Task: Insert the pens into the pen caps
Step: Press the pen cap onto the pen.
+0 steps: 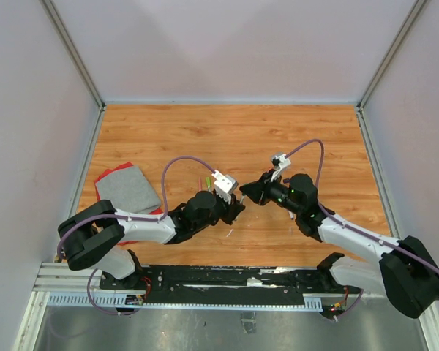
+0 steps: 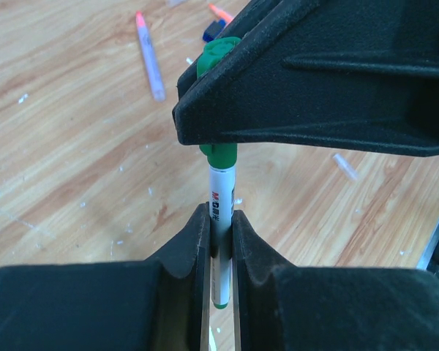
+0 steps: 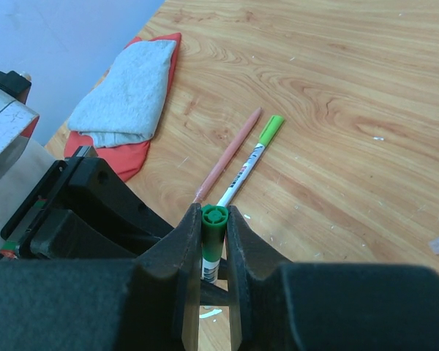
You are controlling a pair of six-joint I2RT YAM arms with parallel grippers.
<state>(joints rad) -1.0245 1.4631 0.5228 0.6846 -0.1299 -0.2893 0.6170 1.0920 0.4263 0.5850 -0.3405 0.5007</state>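
A white pen (image 2: pixel 221 189) with a green end stands between the fingers of my left gripper (image 2: pixel 220 217), which is shut on its barrel. On the pen's far end sits a green pen cap (image 3: pixel 215 228), and my right gripper (image 3: pixel 214 216) is shut on that cap. In the left wrist view the green cap (image 2: pixel 222 155) shows just below the right gripper's fingers (image 2: pixel 300 95), which hide most of it. From above, the left gripper (image 1: pixel 234 208) and right gripper (image 1: pixel 250 194) meet tip to tip over the middle of the table.
A pen with a light green cap (image 3: pixel 250 162) and an orange-pink pen (image 3: pixel 227 157) lie side by side on the wood. A purple pen (image 2: pixel 149 57), a blue piece (image 2: pixel 212 30) and a clear cap (image 2: pixel 345 166) lie loose. A grey cloth (image 1: pixel 126 189) lies at the left.
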